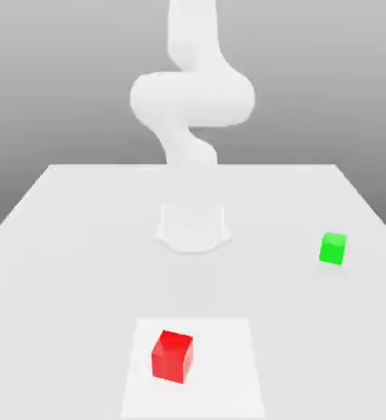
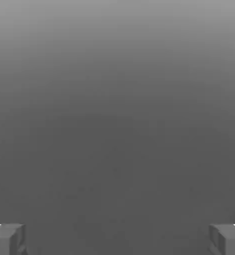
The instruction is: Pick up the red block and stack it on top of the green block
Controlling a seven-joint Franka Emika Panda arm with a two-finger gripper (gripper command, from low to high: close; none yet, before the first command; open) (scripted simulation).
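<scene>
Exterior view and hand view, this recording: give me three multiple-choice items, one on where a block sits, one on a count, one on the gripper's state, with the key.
1. In the exterior view, where does the green block sit relative to the red block?
A. On top of it
B. Farther back and toward the exterior view's right
C. Touching it on the exterior view's left

2. How many blocks lie on the table?
A. One
B. Two
C. Four

3. How does the gripper stand in the hand view?
A. Open, nothing between the fingers
B. Shut on the red block
C. Shut on the green block

Key: 1 B, the green block lies apart, deeper in the scene and to the right. 2 B, one red and one green. 3 A, the fingers sit at opposite edges with bare space between.
</scene>
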